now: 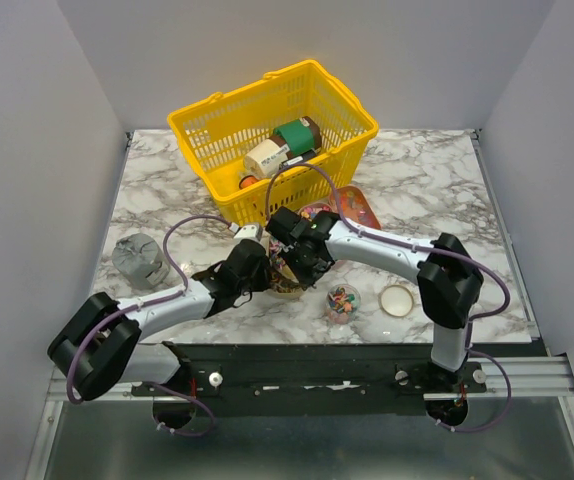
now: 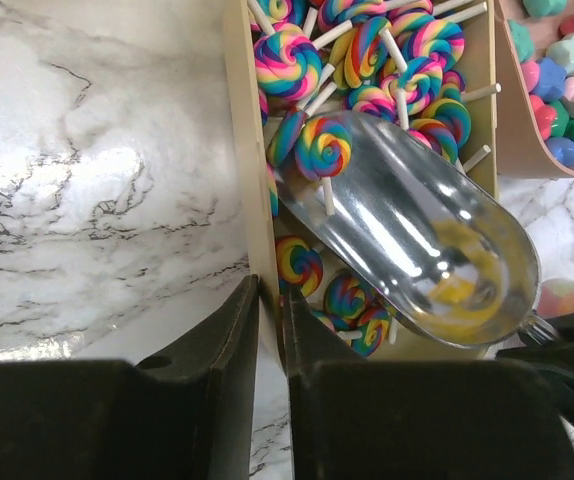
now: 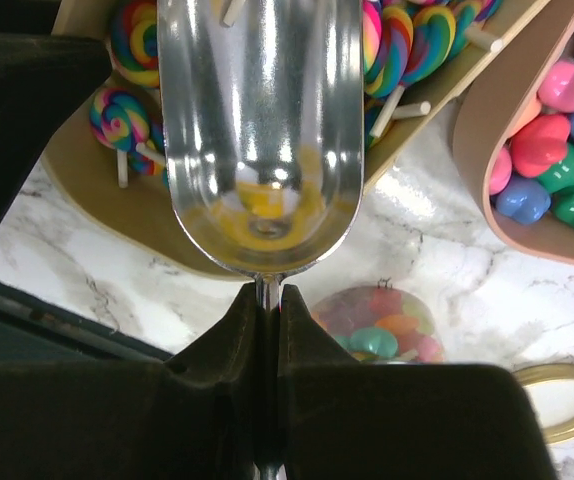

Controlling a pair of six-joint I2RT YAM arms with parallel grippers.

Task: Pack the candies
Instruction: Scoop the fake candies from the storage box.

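Rainbow swirl lollipop candies (image 2: pixel 287 60) fill a beige tray (image 2: pixel 239 150). My left gripper (image 2: pixel 270 290) is shut on that tray's side wall. My right gripper (image 3: pixel 269 295) is shut on the handle of a metal scoop (image 3: pixel 262 120), whose bowl lies in the lollipop tray (image 3: pixel 97 195). One lollipop (image 2: pixel 324 140) rests at the scoop's mouth (image 2: pixel 417 240). A second beige tray holds star and heart candies (image 3: pixel 557 150). A clear jar (image 3: pixel 382 325), partly filled with mixed candies, stands below the scoop. In the top view both grippers, left (image 1: pixel 267 272) and right (image 1: pixel 302 258), meet over the trays.
A yellow basket (image 1: pixel 272 135) with bottles and cans stands at the back. A red tray (image 1: pixel 357 205) lies in front of it. The jar's lid (image 1: pixel 397 300) lies right of the jar (image 1: pixel 342 302). A grey lump (image 1: pixel 139 260) sits at the left.
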